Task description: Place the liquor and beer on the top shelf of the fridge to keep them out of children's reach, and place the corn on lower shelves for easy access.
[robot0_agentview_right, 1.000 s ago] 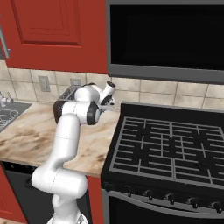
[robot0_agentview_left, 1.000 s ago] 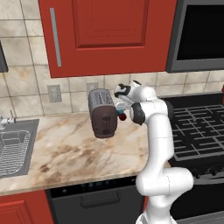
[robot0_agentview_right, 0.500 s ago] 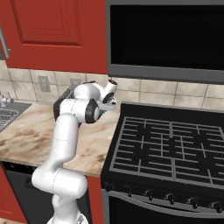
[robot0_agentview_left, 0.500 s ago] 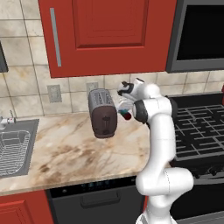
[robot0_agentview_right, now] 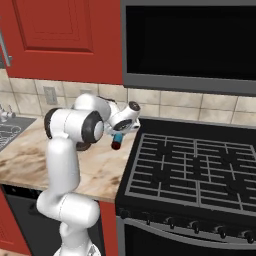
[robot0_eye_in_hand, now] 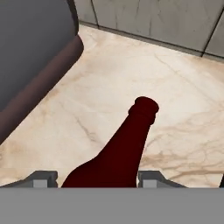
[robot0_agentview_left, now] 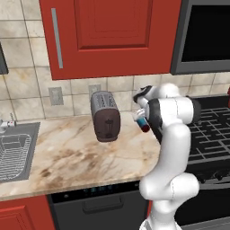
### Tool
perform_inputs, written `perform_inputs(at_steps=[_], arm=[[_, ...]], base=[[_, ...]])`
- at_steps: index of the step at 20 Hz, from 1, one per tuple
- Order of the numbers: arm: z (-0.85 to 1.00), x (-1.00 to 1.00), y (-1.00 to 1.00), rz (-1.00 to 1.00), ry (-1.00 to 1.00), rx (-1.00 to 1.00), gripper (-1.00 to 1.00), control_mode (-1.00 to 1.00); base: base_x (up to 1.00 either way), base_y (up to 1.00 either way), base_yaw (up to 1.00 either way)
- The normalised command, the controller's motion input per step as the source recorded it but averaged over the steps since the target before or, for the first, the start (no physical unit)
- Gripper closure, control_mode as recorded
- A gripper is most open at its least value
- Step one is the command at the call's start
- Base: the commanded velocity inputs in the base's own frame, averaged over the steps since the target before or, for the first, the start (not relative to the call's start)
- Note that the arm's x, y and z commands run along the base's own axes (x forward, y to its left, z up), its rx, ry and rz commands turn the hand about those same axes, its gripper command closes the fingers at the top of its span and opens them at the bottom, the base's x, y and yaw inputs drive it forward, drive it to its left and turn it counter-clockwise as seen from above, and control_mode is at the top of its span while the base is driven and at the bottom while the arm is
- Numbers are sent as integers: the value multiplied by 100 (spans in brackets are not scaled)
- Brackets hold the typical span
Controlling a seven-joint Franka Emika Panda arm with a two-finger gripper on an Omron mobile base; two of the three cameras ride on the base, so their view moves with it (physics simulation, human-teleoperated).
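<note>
Red-brown beer sits between our gripper jaws, apparently clamped; risk: slips, drops on marble surface, or clips toaster.

Kitchen: stove, toaster, sink, red cabinets.

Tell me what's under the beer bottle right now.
Bare marble counter lies beneath the beer bottle, with the toaster beside it. The bottle's base sticks out from between the gripper fingers.
</note>
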Motion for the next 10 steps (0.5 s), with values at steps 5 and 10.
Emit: perform_inputs(at_steps=[5, 10], arm=[[87, -100, 0, 0, -36, 0, 100, -100], [100, -100, 0, 0, -23, 0, 100, -100]], base=[[0, 0, 0], [0, 0, 0]])
